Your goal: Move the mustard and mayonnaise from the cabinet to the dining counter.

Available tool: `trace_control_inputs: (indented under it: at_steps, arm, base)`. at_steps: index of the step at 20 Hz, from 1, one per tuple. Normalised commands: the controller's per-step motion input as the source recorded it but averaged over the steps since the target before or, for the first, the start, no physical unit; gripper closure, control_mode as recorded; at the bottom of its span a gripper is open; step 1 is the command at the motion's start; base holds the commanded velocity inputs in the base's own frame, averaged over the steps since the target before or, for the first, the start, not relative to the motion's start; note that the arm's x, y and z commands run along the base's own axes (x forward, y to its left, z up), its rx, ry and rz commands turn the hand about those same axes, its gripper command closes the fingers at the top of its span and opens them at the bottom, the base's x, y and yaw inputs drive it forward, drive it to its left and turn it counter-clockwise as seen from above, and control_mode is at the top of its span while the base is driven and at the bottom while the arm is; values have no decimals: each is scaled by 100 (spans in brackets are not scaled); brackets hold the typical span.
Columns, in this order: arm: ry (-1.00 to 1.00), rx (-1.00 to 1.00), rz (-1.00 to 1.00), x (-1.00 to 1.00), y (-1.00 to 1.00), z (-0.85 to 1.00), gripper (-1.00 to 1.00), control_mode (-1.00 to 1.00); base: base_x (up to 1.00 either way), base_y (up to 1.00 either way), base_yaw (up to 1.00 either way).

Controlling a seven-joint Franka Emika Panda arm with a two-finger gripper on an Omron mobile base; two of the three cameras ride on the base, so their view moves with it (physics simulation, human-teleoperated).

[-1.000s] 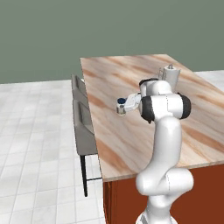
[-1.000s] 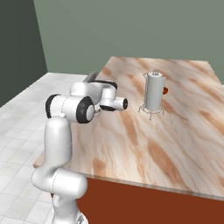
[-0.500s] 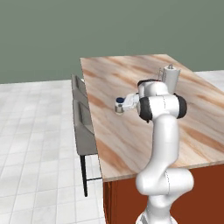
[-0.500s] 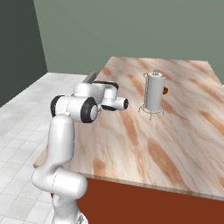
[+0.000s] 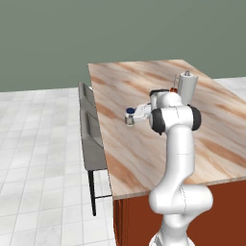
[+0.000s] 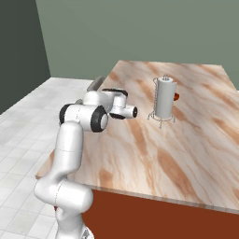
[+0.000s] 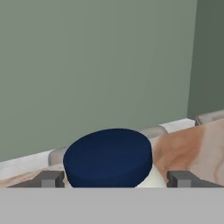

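The mayonnaise (image 5: 129, 116), a squat white jar with a dark blue lid, sits between the fingers of my gripper (image 5: 133, 116), low over the left part of the dining counter (image 5: 144, 153). In the hand view the blue lid (image 7: 108, 156) lies close below the camera, with a dark fingertip (image 7: 50, 178) pressed against each side of the jar. The gripper (image 7: 116, 178) is shut on it. Whether the jar's base touches the marble, I cannot tell. The mustard and the cabinet are out of view.
A paper-towel roll on a wire stand (image 5: 186, 88) (image 6: 164, 97) stands right of my hand, with a small red-orange object (image 6: 176, 96) behind it. Two grey stools (image 5: 91, 129) line the counter's left edge above white tiled floor (image 5: 38, 168).
The arm's elbow has shifted slightly. The held jar has stayed at nearly the same spot over the counter.
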Motion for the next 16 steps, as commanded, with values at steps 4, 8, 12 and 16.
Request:
trace_control_inputs:
  at_steps: [4,8,12,16]
  arm:
    - [0,0,0,31,1,-17,100,-100]
    - [0,0,1,20,2,-17,100,-100]
    - [0,0,1,11,6,-19,100,-100]
    - [0,0,1,0,6,-27,100,-100]
  base:
    - [0,0,0]
    - [0,0,0]
    - [0,0,0]
    - [0,0,0]
